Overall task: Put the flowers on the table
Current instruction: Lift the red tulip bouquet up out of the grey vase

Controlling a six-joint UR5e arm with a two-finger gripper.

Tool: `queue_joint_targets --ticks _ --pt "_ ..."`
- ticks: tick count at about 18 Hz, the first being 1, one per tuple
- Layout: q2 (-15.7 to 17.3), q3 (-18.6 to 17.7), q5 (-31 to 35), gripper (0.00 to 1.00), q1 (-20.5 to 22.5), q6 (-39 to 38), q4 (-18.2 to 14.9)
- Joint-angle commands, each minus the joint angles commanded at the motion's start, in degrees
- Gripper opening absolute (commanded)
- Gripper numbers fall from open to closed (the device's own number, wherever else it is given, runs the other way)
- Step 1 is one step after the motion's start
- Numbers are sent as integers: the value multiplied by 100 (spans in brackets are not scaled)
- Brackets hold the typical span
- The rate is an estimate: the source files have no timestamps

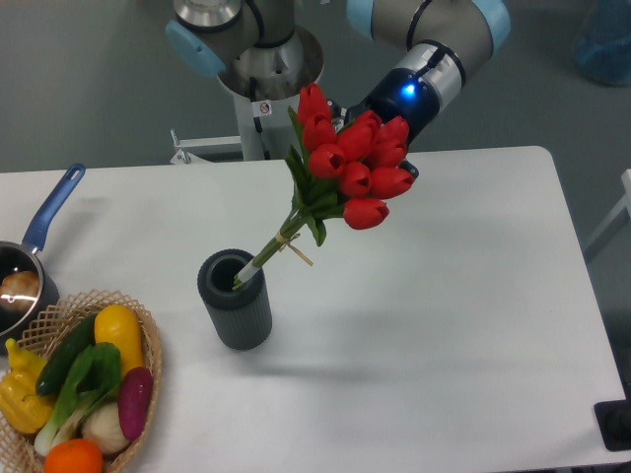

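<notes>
The flowers (353,158), a bunch of red tulips with green stems tied with tan string, stand with their stem ends in a dark grey ribbed vase (236,301) and lean up to the right. The vase stands on the white table (444,325), left of centre. My gripper (380,106) reaches down from the back right, with a blue light on its wrist, and sits right behind the blooms. The red heads hide its fingers, so I cannot see whether they hold anything.
A wicker basket (148,340) of colourful vegetables sits at the front left corner. Behind it, a pot with a blue handle (51,210) is at the left edge. The robot base (258,74) stands behind the table's far edge.
</notes>
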Motion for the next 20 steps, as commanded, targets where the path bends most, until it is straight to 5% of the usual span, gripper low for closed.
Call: queue_joint_targets --ticks 20 --pt "0 606 721 41 642 -123 18"
